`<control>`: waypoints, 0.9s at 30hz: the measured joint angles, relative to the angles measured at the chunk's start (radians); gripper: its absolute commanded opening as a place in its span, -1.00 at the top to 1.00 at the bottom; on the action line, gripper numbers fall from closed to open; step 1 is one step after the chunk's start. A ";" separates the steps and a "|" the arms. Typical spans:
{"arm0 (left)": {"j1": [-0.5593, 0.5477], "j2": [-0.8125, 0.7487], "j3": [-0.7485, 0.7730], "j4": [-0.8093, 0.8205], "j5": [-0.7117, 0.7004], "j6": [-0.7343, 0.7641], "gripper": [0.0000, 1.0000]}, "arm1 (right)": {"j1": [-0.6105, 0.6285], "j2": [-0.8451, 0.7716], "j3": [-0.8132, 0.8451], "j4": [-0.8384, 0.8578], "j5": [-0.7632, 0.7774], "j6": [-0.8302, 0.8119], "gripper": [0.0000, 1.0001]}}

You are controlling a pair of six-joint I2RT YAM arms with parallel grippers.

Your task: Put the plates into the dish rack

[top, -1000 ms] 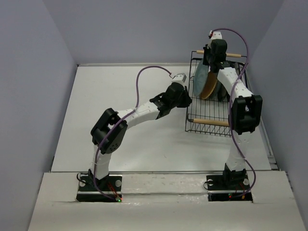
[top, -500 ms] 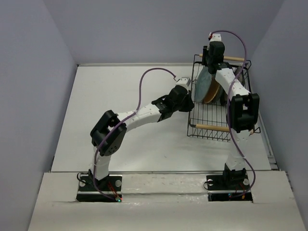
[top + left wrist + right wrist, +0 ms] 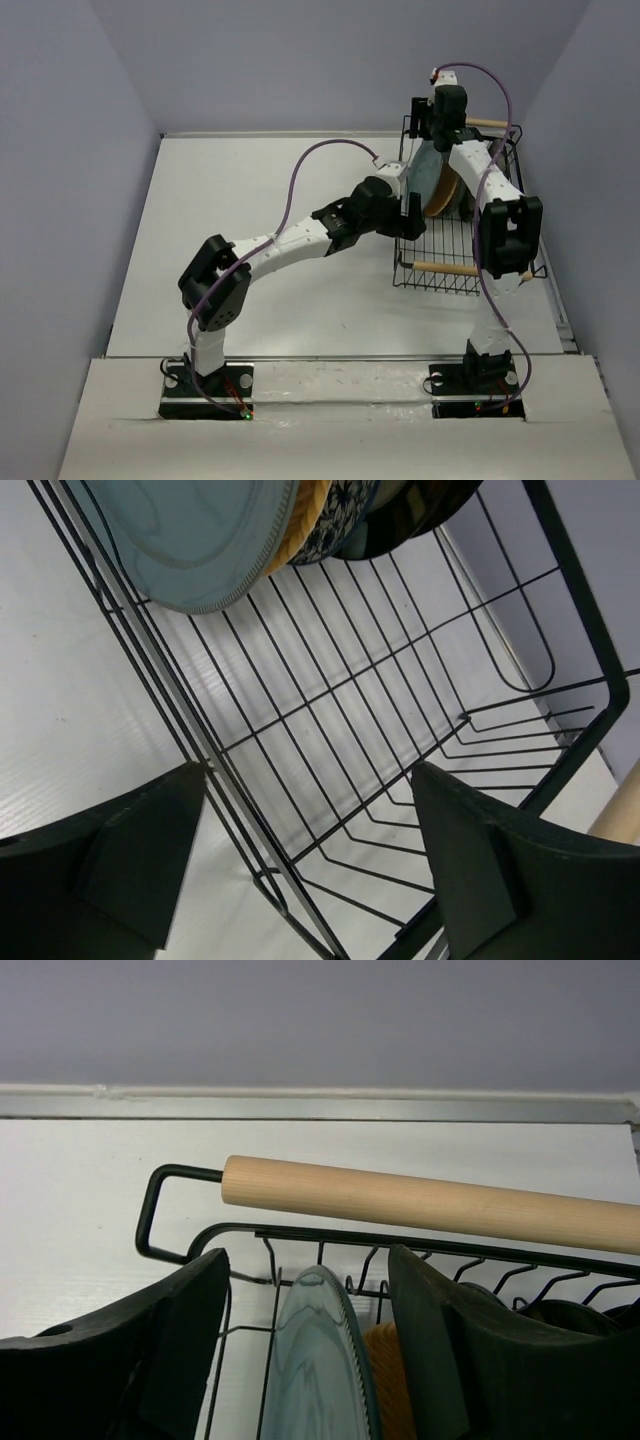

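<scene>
The plates stood on edge, packed together at the far end of the dish rack [image 3: 440, 242]: the teal plate [image 3: 200, 540] outermost, then a sliver of the orange-tan plate [image 3: 306, 522], the blue-flowered plate [image 3: 345, 520] and a dark-rimmed plate [image 3: 410, 515] behind it. The rack sat at the far right of the white table [image 3: 250, 200], one wooden handle [image 3: 445, 267] on its near side and the other wooden handle [image 3: 430, 1200] on its far side.

The right gripper [image 3: 308, 1260] hung above the teal plate's top edge, its fingers [image 3: 190, 1360] spread to either side with a gap on each, gripping nothing. The left gripper [image 3: 310, 810] was at the rack's left wall, fingers wide apart with the wall wires running between them. I couldn't tell whether they touched the wire.
</scene>
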 measured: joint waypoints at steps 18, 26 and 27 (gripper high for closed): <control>0.146 -0.346 -0.077 -0.004 -0.158 0.063 -0.96 | 0.000 -0.320 -0.034 -0.126 -0.206 0.166 -1.00; 0.145 -0.708 -0.221 0.000 -0.354 0.189 -0.98 | 0.000 -0.633 -0.251 -0.113 -0.414 0.242 -0.99; 0.145 -0.749 -0.236 0.005 -0.372 0.201 -0.98 | 0.000 -0.700 -0.301 -0.106 -0.444 0.255 -0.99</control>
